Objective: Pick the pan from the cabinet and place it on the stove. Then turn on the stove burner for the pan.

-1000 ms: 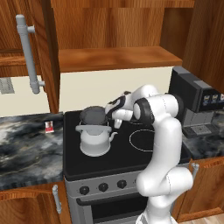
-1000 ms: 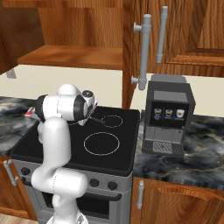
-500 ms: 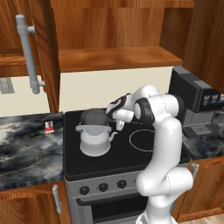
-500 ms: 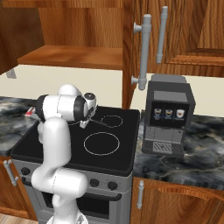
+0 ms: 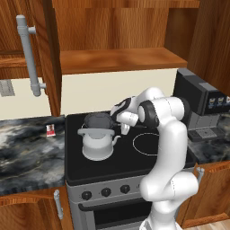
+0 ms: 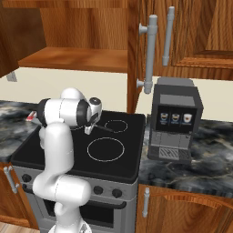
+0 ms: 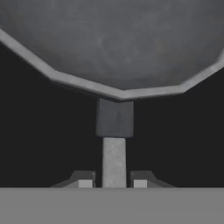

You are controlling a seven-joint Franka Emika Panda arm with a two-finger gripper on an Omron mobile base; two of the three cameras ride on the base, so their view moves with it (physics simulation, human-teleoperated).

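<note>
Dark pan (image 7: pixel 118 43) over the rear left of the black stove (image 5: pixel 134 164), just behind a white kettle (image 5: pixel 97 143), gripper (image 7: pixel 113 183) open around the pan's thin handle (image 7: pixel 114 159), cabinet (image 5: pixel 117 31) above standing open

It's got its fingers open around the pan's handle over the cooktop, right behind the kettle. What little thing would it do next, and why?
Probably draw the gripper back, clear of the pan. The gripper is open around its handle, and the pan sits at the back left, behind the white kettle; whether it touches the glass I can't tell.
</note>
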